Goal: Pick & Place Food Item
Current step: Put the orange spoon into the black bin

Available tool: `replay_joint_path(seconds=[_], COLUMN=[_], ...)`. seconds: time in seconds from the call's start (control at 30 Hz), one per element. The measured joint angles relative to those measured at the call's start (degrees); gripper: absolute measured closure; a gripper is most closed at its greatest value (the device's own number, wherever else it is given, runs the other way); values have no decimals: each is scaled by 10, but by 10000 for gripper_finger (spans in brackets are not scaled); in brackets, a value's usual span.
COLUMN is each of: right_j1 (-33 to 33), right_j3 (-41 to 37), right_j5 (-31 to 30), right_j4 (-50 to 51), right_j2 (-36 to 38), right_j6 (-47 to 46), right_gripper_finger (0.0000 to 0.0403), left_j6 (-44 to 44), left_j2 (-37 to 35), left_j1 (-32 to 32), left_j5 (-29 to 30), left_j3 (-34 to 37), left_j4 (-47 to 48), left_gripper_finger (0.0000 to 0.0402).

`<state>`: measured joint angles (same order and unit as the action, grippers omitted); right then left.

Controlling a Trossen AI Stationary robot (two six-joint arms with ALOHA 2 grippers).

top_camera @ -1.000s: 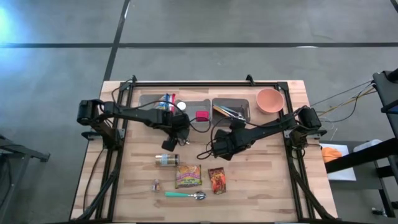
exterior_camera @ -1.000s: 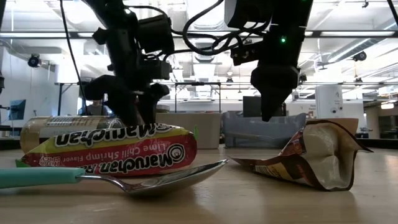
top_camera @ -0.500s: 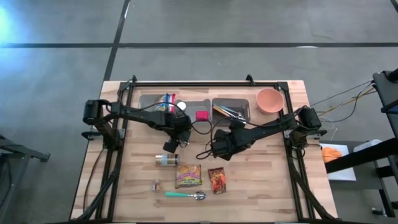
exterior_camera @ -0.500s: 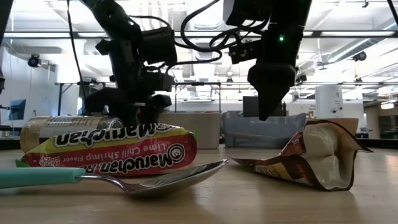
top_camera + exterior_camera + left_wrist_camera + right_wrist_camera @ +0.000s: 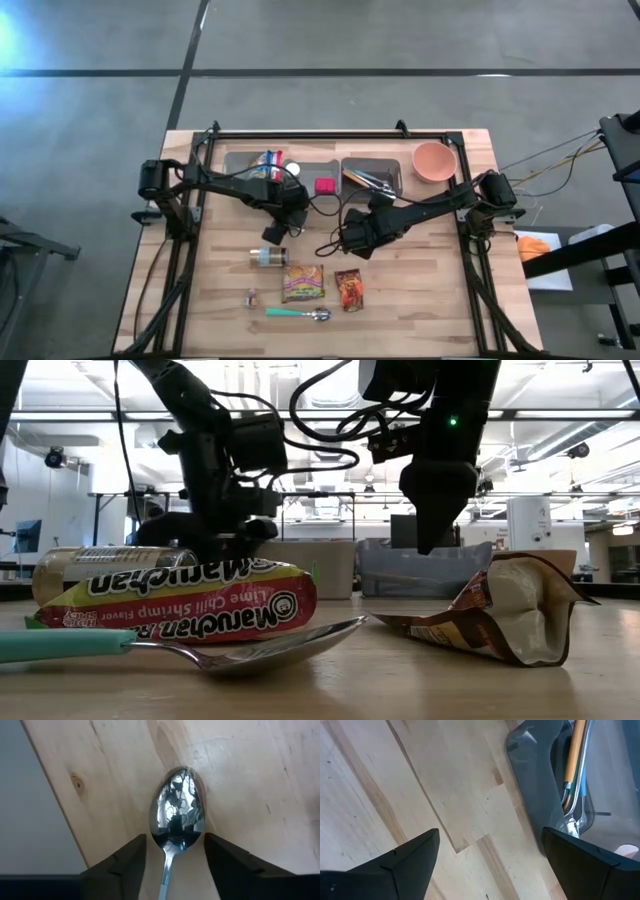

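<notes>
Reviewing the high view, the left gripper (image 5: pixel 272 236) hangs low over the light wooden table (image 5: pixel 420 280), just beside a lidded glass jar (image 5: pixel 268 257) lying on its side. The left wrist view shows its two dark fingers (image 5: pixel 125 865) apart, flanking the bowl of a shiny metal spoon (image 5: pixel 177 815) that lies on the wood. They are not clamped on it and hold nothing. Whether this is the teal-handled spoon (image 5: pixel 295 314) at the near edge cannot be told.

The right gripper (image 5: pixel 347 243) is stationed mid-table, jaws spread wide and empty over bare wood, near a grey plastic tray of utensils (image 5: pixel 535 780).

The food items lie on the table. A red and yellow Maruchan noodle packet (image 5: pixel 302 283) is beyond the teal-handled spoon, and a brown foil pouch (image 5: pixel 348 290) sits just beside it. Neither gripper touches them. A round salmon-pink bowl (image 5: pixel 434 161) stands at the far right corner.
</notes>
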<state>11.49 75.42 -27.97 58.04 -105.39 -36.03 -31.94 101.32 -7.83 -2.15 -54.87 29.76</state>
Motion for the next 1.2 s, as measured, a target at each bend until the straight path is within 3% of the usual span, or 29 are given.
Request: replay_joint_path(seconds=[0.23,0.57,1.0,1.2], right_j1=[0,0,0,10], right_j3=[0,0,5,17], right_j5=[0,2,-5,-7], right_j4=[-2,-2,-4,-8], right_j2=[0,0,12,31], right_j6=[-1,0,-14,-6], right_gripper_finger=[55,55,55,55], left_j6=[4,4,71,106], left_j2=[1,2,-51,-124], left_j1=[-9,-11,-11,-2], left_j5=[-2,2,15,-43], left_j3=[0,1,3,2], left_j4=[20,24,48,43], left_gripper_finger=[297,390,395,396])
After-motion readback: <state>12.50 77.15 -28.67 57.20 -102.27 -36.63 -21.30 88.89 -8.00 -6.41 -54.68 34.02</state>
